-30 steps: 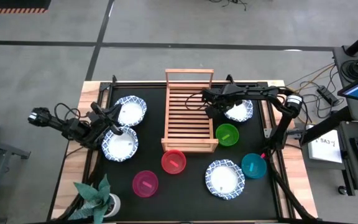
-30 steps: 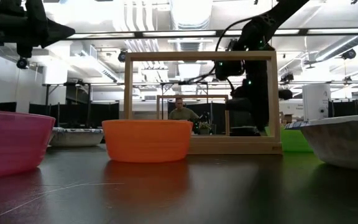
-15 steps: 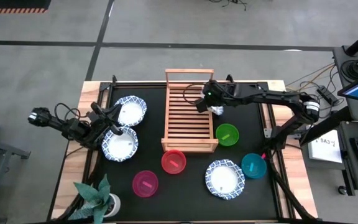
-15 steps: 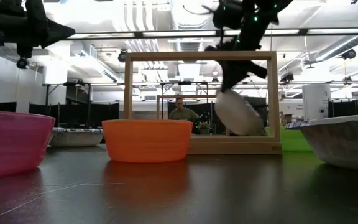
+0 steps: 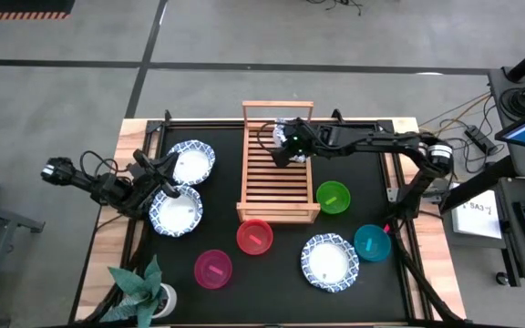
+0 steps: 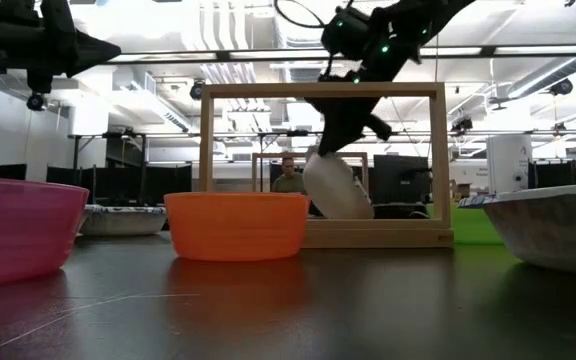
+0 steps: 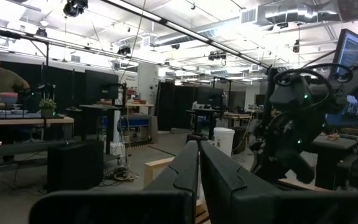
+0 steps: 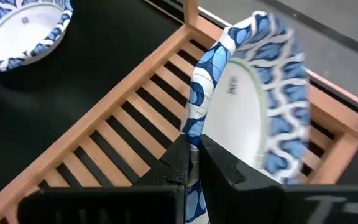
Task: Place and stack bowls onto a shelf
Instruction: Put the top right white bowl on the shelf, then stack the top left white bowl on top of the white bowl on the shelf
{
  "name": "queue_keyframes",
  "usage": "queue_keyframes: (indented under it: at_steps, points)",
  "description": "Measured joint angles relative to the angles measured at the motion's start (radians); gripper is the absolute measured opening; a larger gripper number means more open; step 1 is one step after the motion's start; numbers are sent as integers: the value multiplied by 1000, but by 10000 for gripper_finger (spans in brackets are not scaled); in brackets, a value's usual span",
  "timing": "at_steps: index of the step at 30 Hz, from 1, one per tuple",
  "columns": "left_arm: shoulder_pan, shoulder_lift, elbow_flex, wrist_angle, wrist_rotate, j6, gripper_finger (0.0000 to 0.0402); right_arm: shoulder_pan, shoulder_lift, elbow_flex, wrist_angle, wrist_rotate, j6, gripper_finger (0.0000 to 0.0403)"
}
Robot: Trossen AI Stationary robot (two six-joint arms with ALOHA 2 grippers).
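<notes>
Right arm has swung inward since a second ago: then its hand was at a blue-rimmed white bowl on the counter just right of the shelf; half a second ago the bowl was lifted and crossing the shelf's right edge; now the right hand (image 5: 285, 148) is over the slats near the railed far end of the shelf (image 5: 264, 202). Carried bowl (image 8: 253, 118) is pinched by its rim between closed fingers, tipped well off level, hanging on edge above the slats. Low view shows it tilted inside the frame opening, not yet resting on the wood as far as I can judge.

Meaning for the task: first bowl appears to be in transit to the shelf, and the shelf looks bare otherwise. Spot on the counter where it sat is now vacant. Placement is not done; bowl probably needs levelling before release.

Pose: right arm stretched long and low across from the right side, wrist reaching past the shelf's right rail.

Left hand (image 5: 158, 176) sits unchanged at the left, between two patterned bowls (image 5: 192, 160) and (image 5: 178, 210); fingers pressed together, nothing held.

Others unmoved: green bowl (image 5: 334, 197), teal bowl (image 5: 371, 242), orange-red bowl (image 5: 255, 237), magenta bowl (image 5: 213, 269), fourth patterned bowl (image 5: 329, 261).
</notes>
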Motion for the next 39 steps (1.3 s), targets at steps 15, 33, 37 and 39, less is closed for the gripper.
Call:
queue_keyframes:
  at_steps: [15,33,37,39]
  points:
    - [0,0,0,0,0,0,0,-1,203,163,-4,4,-11,112]
    - [0,2,0,-114,33,-223,0,139,-38,77,-39,29,-188,169]
    - [0,6,0,-217,85,-384,0,217,-161,-46,18,34,-217,169]
    - [0,12,0,-261,109,-471,0,252,-217,-122,68,34,-224,169]
